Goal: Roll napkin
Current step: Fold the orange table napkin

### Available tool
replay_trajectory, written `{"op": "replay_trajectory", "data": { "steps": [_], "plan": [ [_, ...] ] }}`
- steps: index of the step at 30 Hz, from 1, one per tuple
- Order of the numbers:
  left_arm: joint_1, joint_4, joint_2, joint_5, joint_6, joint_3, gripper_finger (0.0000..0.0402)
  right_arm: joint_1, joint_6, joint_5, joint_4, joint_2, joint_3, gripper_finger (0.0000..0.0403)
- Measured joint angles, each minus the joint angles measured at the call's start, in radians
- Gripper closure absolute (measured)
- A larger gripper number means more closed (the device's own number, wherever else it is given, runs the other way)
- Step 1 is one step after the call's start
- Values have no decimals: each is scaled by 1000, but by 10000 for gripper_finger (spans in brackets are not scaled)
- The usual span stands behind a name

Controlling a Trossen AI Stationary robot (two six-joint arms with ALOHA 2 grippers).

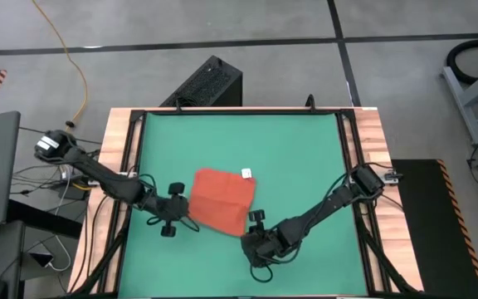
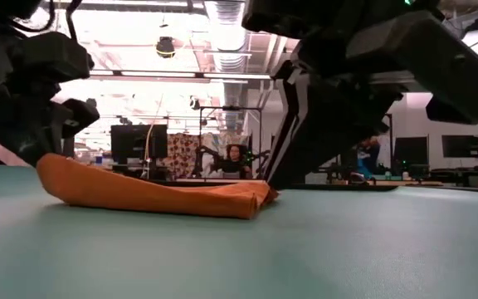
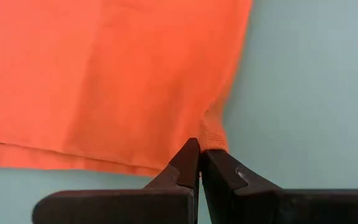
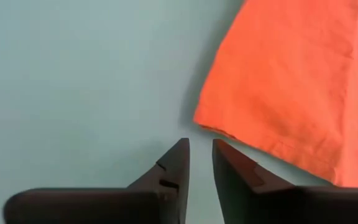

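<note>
We see the napkin (image 1: 221,199) lying flat on the green table (image 1: 297,149), a little toward the front edge from the middle, turned so that its corners point roughly at the table's corners; the white tag (image 1: 246,174) sits at the corner toward the far right.

On the left, the left gripper (image 1: 175,218) is at the napkin's front left corner. In the left wrist view its fingers (image 3: 185,163) are pressed together on a pinch of the cloth's edge, which bunches up right at the tips, so we judge it has that corner in hand.

On the right, the right gripper (image 1: 254,231) sits at the napkin's front right corner. In the right wrist view its fingers (image 4: 174,163) stand slightly apart with only table between them, and the cloth's corner lies just beyond the tips, not touched.

So the roll, in our judgement, turns on this: the napkin lies ahead of both grippers, toward the far edge, and the right one must first reach forward and take its corner.
</note>
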Motion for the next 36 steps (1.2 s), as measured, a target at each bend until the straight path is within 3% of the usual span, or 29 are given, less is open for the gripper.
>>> {"op": "replay_trajectory", "data": {
  "steps": [7, 11, 17, 23, 32, 36],
  "plan": [
    [-98, 11, 0, -209, -22, 0, 401, 20, -33, 118, 60, 0, 0, 303],
    [-151, 13, 0, -299, -55, 0, 401, 7, -84, 114, 154, 0, 0, 303],
    [-169, 78, 0, -310, -117, 0, 401, -34, -94, 75, 306, 15, 1, 303],
    [-169, 189, 0, -281, -86, 0, 401, -76, -121, 45, 398, 74, 2, 299],
    [-169, 203, 0, -271, -111, 0, 401, -46, -37, 184, 460, 99, 2, 259],
    [-169, 240, 0, -273, -100, 0, 401, -43, -33, 185, 485, 99, 4, 236]
  ]
}}
